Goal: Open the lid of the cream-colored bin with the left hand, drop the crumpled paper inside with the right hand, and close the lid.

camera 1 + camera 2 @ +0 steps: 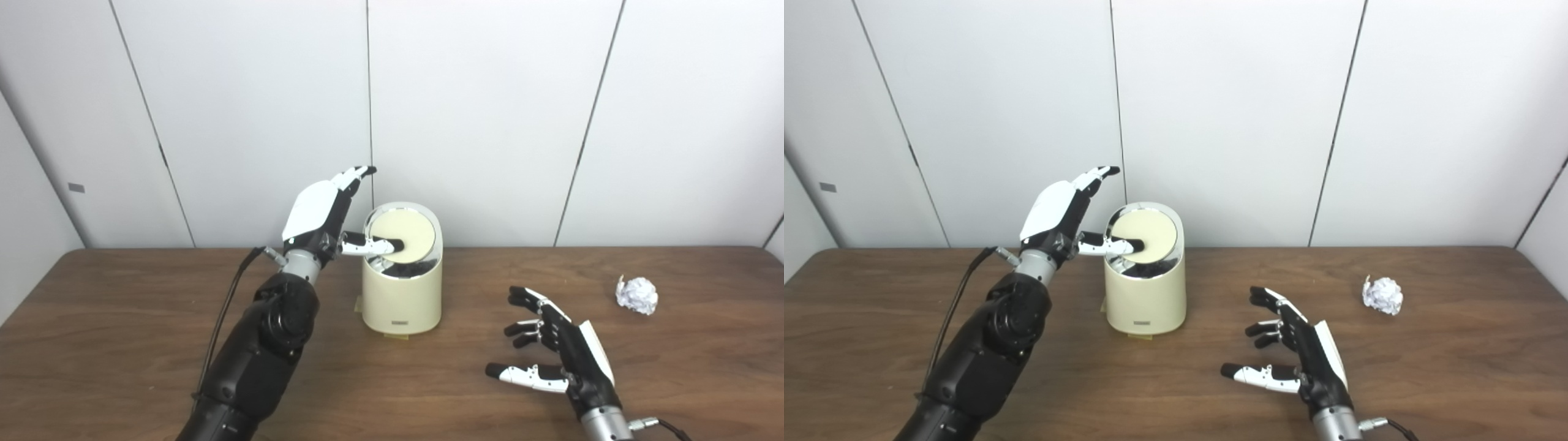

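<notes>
Right hand [560,352]: low over the wooden table [122,343] at the near edge, palm turned inward, fingers spread and slightly curled, thumb pointing left. It holds nothing.

Paper ball [637,295]: white, tightly crumpled, lying on the table beyond and to the right of the right hand, well apart from it.

Bin [402,300]: cream-coloured, rounded, upright, with a small label low on its front face. It stands beyond and to the left of the right hand, just right of the left hand. Its round lid [409,236] sits tilted inside a shiny chrome ring, facing the camera.

Left hand [321,214]: raised beside the bin's top, fingers extended upward and held together, thumb reaching right with its dark tip on the lid. It grasps nothing.

Both views agree; the right eye view shows more table right of the paper ball.
</notes>
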